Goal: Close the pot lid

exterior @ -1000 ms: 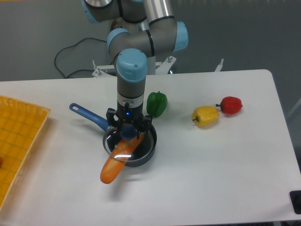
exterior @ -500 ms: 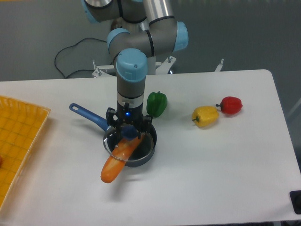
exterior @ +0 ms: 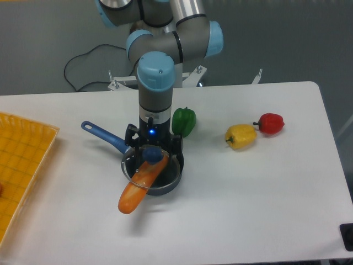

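Observation:
The dark pot with its long blue handle stands on the white table, left of centre. An orange carrot lies across it and sticks out over the front-left rim. The glass lid rests tilted on the carrot over the pot, its dark blue knob facing up. My gripper hangs straight down just above the knob. Its fingers stand apart on either side of the knob and appear open, not touching it.
A green pepper stands right behind the pot, close to the gripper. A yellow pepper and a red pepper lie to the right. An orange tray sits at the table's left edge.
The gripper has shifted slightly right and risen a little off the lid. The lid and knob stay resting on the carrot, nudged slightly right.

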